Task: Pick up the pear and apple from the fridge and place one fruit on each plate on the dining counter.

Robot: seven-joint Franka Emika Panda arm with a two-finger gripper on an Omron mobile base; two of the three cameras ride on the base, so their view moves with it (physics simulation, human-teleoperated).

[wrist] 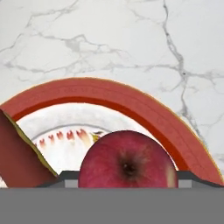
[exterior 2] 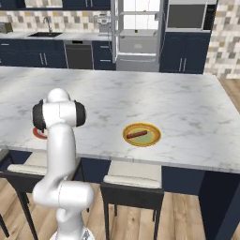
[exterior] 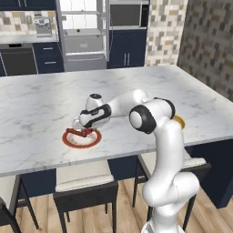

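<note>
Apple (wrist: 127, 162): one, deep red, low in the hand view between the fingertips, above the red-rimmed plate.
Gripper (exterior: 84, 132): closed on the apple, a dark fingertip (wrist: 65, 176) at each side; held low over the plate.
Plates: two. Red-rimmed one (exterior: 68, 140) with white centre, under the gripper; yellow-rimmed one (exterior 2: 152, 132) with olive centre and a reddish-brown sausage on it, well apart along the same edge.
Hidden: yellow-rimmed plate nearly all behind the arm in the left base view; red-rimmed plate mostly behind the arm in the right base view.
Dining counter (exterior: 41, 100): white grey-veined marble, navy base, stools beneath.
Fridge (exterior 2: 137, 33): doors open, white interior, across the room.
Room: navy cabinets, mosaic tile walls, wood floor.
</note>
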